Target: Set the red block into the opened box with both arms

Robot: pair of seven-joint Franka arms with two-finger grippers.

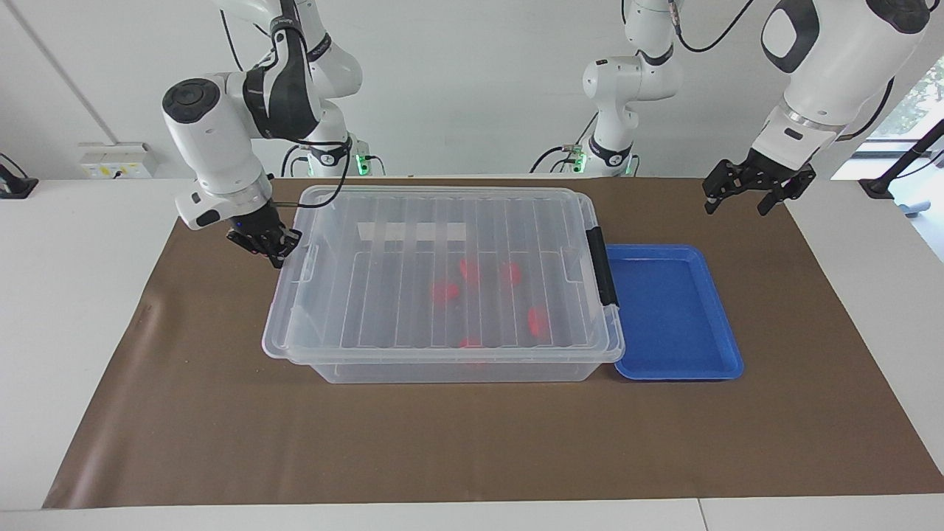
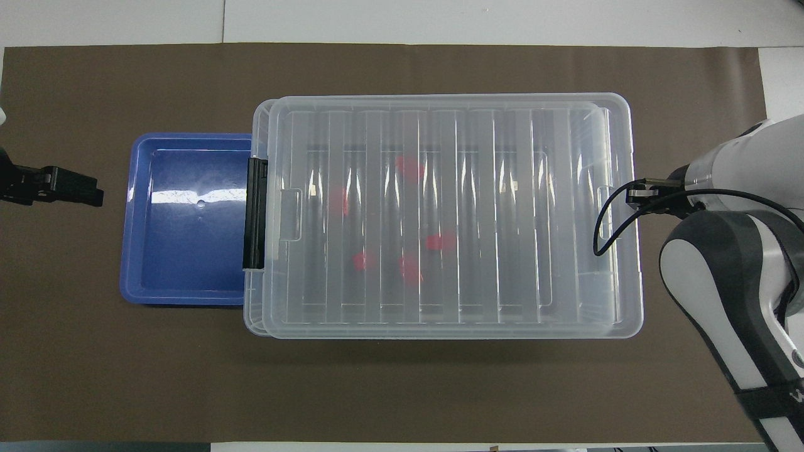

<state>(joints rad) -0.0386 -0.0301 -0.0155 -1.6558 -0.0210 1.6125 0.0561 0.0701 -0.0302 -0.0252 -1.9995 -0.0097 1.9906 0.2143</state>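
The box (image 1: 442, 372) is a large clear bin on the brown mat, with its ribbed lid (image 1: 398, 221) over it. Several red blocks (image 1: 446, 293) lie inside and show through the lid (image 2: 477, 207); one red block (image 2: 361, 260) lies near the middle. My right gripper (image 1: 270, 247) is at the lid's rim at the right arm's end of the box, shut on that rim. In the overhead view its fingers show at the lid's rim, beside the arm's wrist. My left gripper (image 1: 740, 198) hangs open and waits over the mat beside the blue tray, also visible as the left gripper (image 2: 94, 191).
A shallow blue tray (image 1: 730, 346) touches the box at the black clip handle (image 1: 603, 267), toward the left arm's end. The bases of my two arms (image 1: 627, 81) stand at the robots' edge of the table. White tabletop surrounds the mat.
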